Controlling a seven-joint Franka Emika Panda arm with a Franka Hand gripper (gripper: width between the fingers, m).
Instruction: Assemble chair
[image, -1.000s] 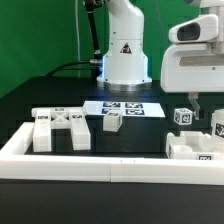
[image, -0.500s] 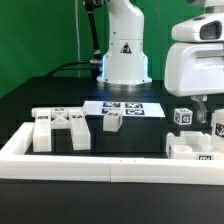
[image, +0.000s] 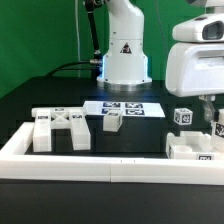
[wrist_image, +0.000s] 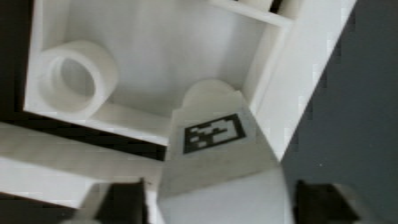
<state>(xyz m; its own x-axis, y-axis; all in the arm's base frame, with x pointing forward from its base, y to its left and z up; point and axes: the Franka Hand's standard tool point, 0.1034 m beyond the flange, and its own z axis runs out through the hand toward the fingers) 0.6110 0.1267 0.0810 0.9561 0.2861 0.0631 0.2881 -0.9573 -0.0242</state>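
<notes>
Chair piece (wrist_image: 217, 150), white, tagged: stands far on the exterior view's right on the black surface (image: 35, 100), close by a holed chair part (wrist_image: 80, 72). Fingers (wrist_image: 125, 203) flank it on both sides; whether they pinch it yet cannot be told. Risk: an off-centre squeeze on its tapering faces probably tips it or squirts it loose against that neighbour.

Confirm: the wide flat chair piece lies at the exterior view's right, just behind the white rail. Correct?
Not quite: the side is wrong. The wide flat chair piece lies at the exterior view's left, just behind the white rail. The exterior view shows it. That view's right holds smaller parts instead, such as a small tagged block.
</notes>
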